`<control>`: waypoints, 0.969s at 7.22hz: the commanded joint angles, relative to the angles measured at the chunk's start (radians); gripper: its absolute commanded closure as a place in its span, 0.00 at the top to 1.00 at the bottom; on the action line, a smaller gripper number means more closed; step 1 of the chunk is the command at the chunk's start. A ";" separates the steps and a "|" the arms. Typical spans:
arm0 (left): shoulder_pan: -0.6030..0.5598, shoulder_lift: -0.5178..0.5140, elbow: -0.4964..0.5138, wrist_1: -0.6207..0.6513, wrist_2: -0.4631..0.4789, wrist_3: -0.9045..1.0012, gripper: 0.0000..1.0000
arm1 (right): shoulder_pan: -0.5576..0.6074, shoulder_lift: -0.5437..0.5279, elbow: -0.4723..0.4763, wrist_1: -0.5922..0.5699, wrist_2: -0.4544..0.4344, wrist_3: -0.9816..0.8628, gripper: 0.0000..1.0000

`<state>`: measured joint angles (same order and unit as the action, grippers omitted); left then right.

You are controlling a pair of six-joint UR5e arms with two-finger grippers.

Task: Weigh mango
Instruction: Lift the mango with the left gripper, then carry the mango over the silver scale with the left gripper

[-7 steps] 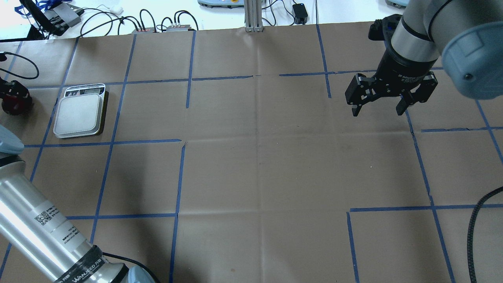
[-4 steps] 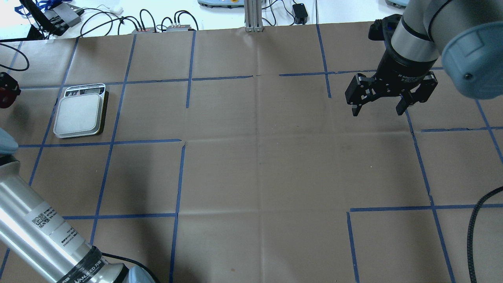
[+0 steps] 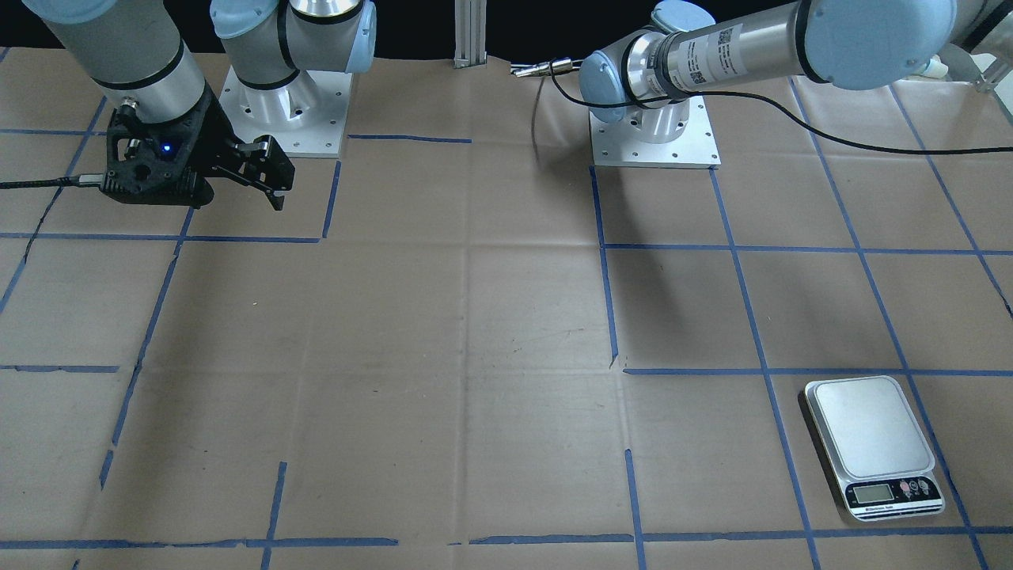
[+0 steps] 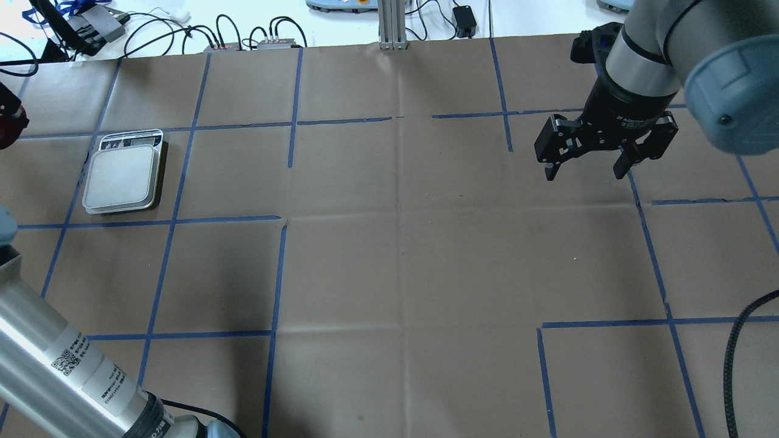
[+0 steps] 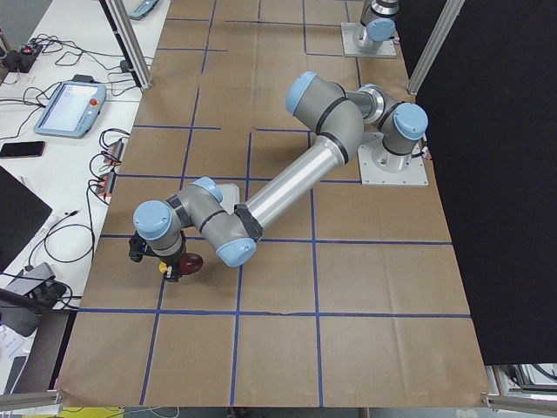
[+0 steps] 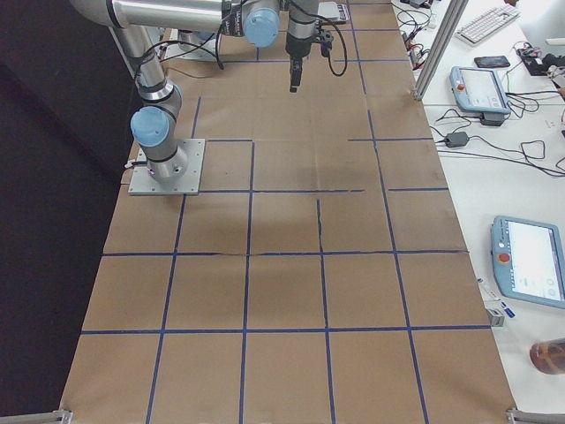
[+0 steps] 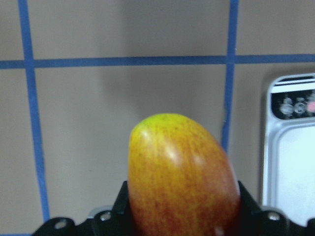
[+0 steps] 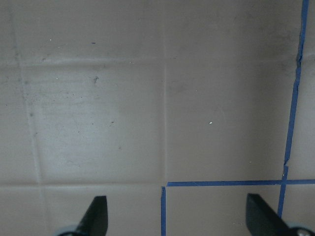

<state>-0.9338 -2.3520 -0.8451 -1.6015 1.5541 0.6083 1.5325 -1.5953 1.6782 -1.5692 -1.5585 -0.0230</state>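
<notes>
My left gripper (image 7: 182, 209) is shut on the mango (image 7: 182, 172), whose yellow-orange tip points forward and is held above the brown paper, left of the scale (image 7: 290, 162) in the left wrist view. In the overhead view only a dark red bit of the mango (image 4: 6, 132) shows at the left edge, beyond the silver scale (image 4: 122, 176). The exterior left view shows the mango (image 5: 191, 263) under the near wrist. My right gripper (image 4: 584, 175) is open and empty above the table at the far right; it also shows in the right wrist view (image 8: 177, 219).
The scale (image 3: 870, 431) has a bare platform, its display toward the operators' side. Blue tape lines grid the brown paper table cover (image 4: 401, 243). Cables and boxes (image 4: 243, 36) lie along the far edge. A black cable (image 4: 739, 340) hangs at the right.
My left gripper with the mango has moved farther from the robot and toward the table's left edge, nearly out of the overhead view. The right arm has not moved.
</notes>
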 commanded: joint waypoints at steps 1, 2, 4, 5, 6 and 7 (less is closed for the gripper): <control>-0.116 0.130 -0.186 -0.014 -0.002 -0.196 0.42 | 0.000 0.000 0.000 0.000 0.000 0.000 1.00; -0.158 0.167 -0.298 0.020 -0.002 -0.255 0.42 | 0.000 0.000 0.000 0.000 0.000 0.000 1.00; -0.152 0.137 -0.432 0.272 0.029 -0.228 0.42 | 0.000 0.000 0.000 0.000 0.000 0.000 1.00; -0.133 0.113 -0.443 0.310 0.071 -0.204 0.42 | 0.000 0.000 0.000 0.000 0.002 0.000 1.00; -0.123 0.105 -0.445 0.311 0.070 -0.197 0.42 | 0.000 0.000 0.000 0.000 0.000 0.000 1.00; -0.123 0.102 -0.448 0.310 0.070 -0.197 0.42 | 0.000 0.000 0.000 0.000 0.000 0.000 1.00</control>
<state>-1.0624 -2.2421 -1.2859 -1.3017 1.6188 0.4058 1.5324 -1.5954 1.6782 -1.5692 -1.5582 -0.0230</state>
